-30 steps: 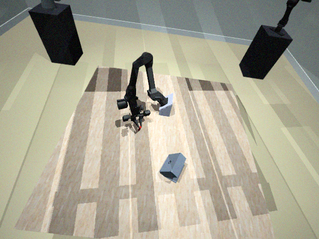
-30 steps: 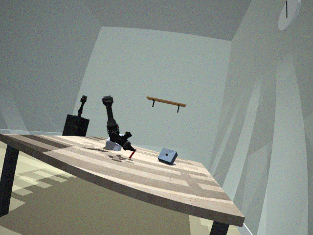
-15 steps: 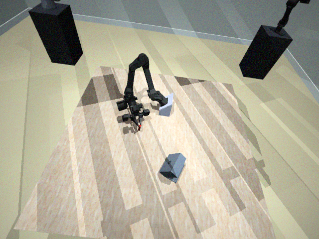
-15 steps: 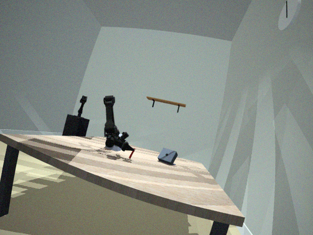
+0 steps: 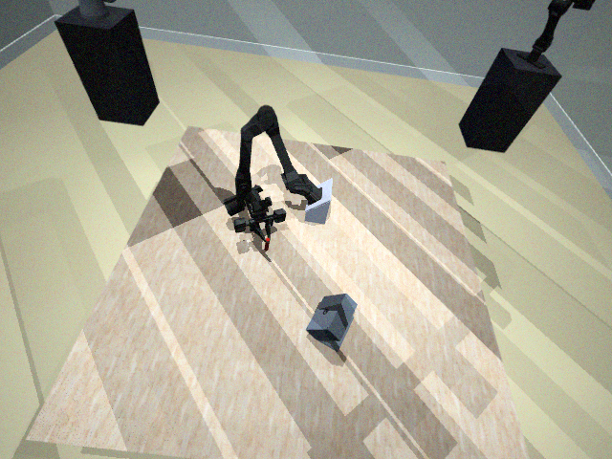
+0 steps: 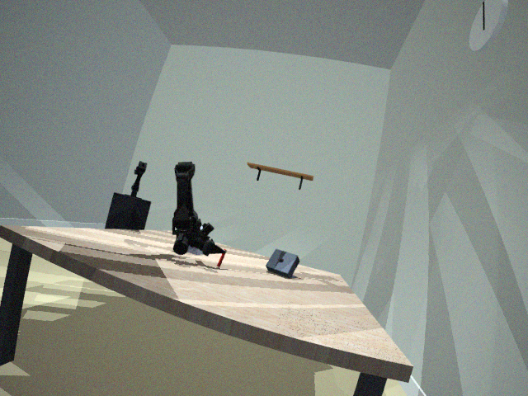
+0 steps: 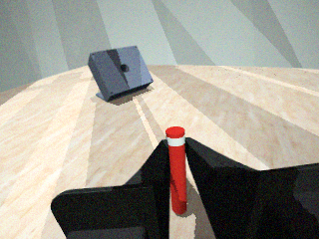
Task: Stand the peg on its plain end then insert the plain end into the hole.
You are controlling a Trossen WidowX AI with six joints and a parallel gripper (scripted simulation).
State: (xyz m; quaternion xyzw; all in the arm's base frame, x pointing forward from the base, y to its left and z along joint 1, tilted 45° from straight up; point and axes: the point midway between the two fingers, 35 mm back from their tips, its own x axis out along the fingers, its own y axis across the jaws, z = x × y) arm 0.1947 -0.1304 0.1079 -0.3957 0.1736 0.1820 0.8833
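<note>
My two black fingers are closed tight on the slim red cylindrical peg with a white band [image 7: 176,171], pinching it near its top, one pad pressed to each side. From my wrist view the peg stands close to upright, the white band just below its top cap and the plain end down at the pale wood-plank table [image 7: 239,105] (I cannot tell whether that end touches the boards or hangs just above them). The side view shows the peg [image 6: 220,259] leaning a little, its lower end at the table surface [image 6: 298,315].

Far ahead of me and a bit to the left sits the blue-grey sloped panel block [image 7: 121,72], its face turned toward me with a single dark round hole [image 7: 124,67] in it. It is well apart from the peg. Seen from above, the panel block [image 5: 332,318] lies nearer the middle of the table, while my fingers [image 5: 265,235] and the peg's red tip [image 5: 267,240] stay close to my own base, beside a small pale grey box [image 5: 318,205].
</note>
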